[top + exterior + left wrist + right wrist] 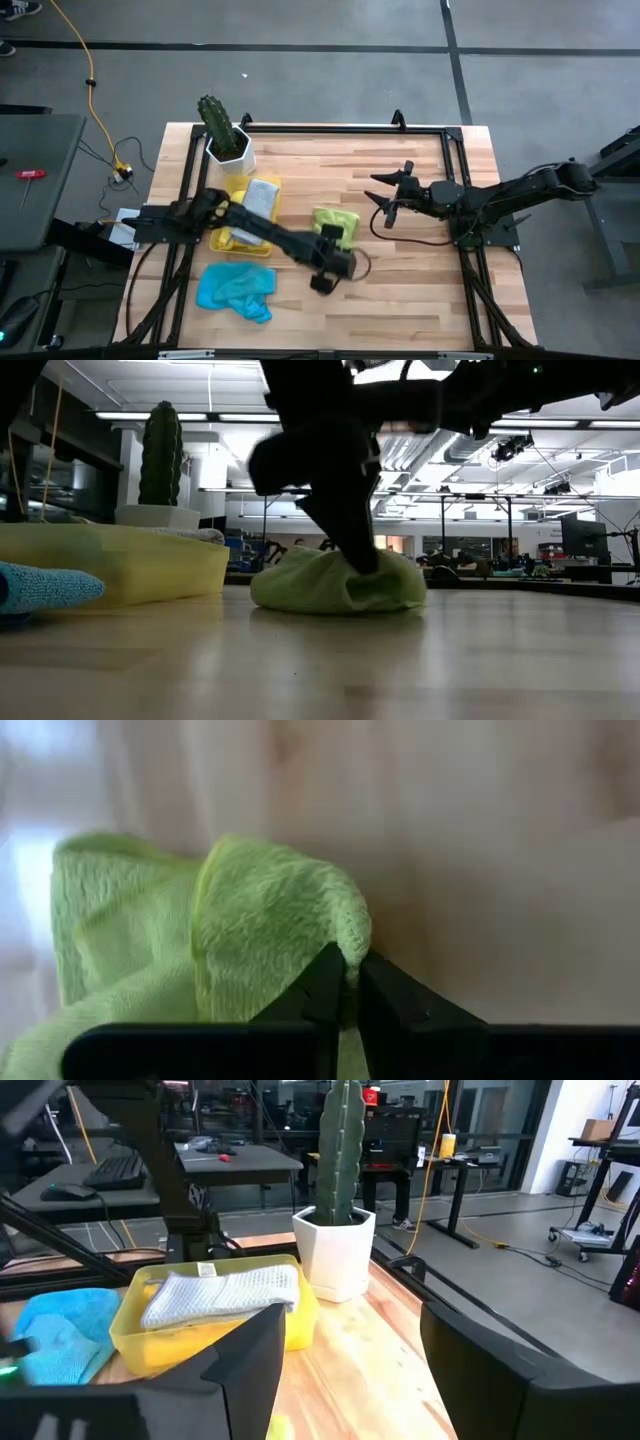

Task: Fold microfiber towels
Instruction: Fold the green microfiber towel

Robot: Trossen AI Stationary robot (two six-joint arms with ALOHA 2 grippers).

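**Green towel pinched at mid-bench**

Blue towel (236,290) lies crumpled near the bench's (420,300) front left corner. Beyond it, mid-bench, the left gripper (352,982) has its fingers nearly closed on a fold of the lime green towel (250,930). Farther right, the right gripper (393,196) hovers, fingers spread wide, empty. Toward the back left, a grey towel (225,1292) rests in the yellow tray (170,1342) beside a potted cactus (224,132).

Both arms matte black w/ jointed links; left gripper (331,268) and right gripper (388,197) have black wedge fingers (250,1370); black cable loops.
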